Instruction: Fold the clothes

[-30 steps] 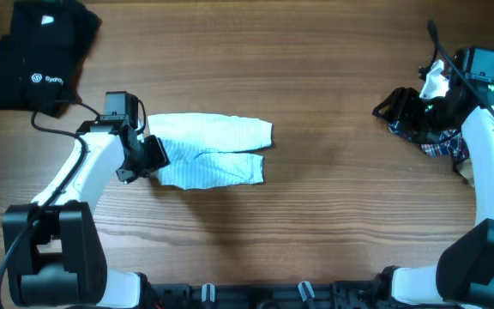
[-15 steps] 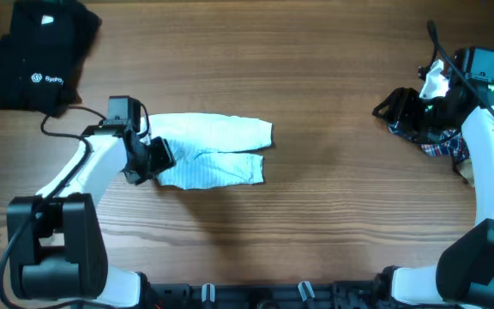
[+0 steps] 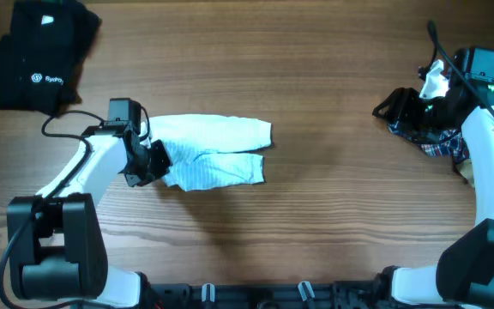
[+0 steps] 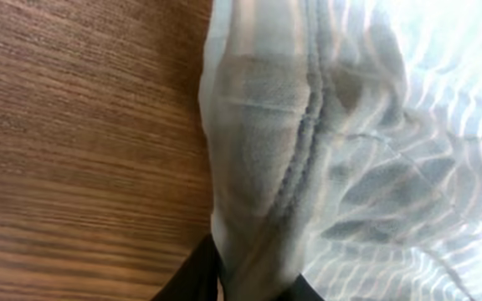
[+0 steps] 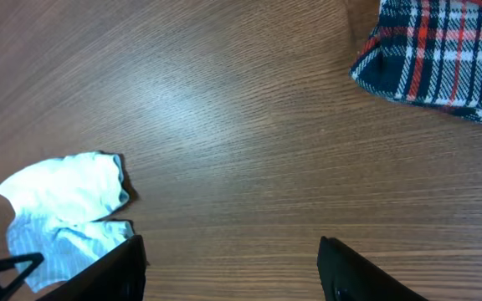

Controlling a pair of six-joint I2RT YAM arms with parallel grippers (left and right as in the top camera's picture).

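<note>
Left gripper (image 3: 154, 160) clamped on the left end of the pale-blue striped garment (image 3: 217, 150).
That garment lies spread on the wooden worktop (image 3: 316, 215), left of centre, its edge bunched between the closed-in fingertips in the left wrist view. At the far right the right gripper (image 5: 228, 267) hangs with jaws apart and nothing between them, near the plaid shirt (image 5: 442, 50). At the top-left corner sits a black logo garment (image 3: 33, 51), well apart.

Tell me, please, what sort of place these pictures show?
Probably a robot test bench, not a home: a wooden table, a left arm and a right arm mounted at its near edge, and garments laid out: a pale-blue striped garment, a black logo garment, a plaid shirt.
</note>
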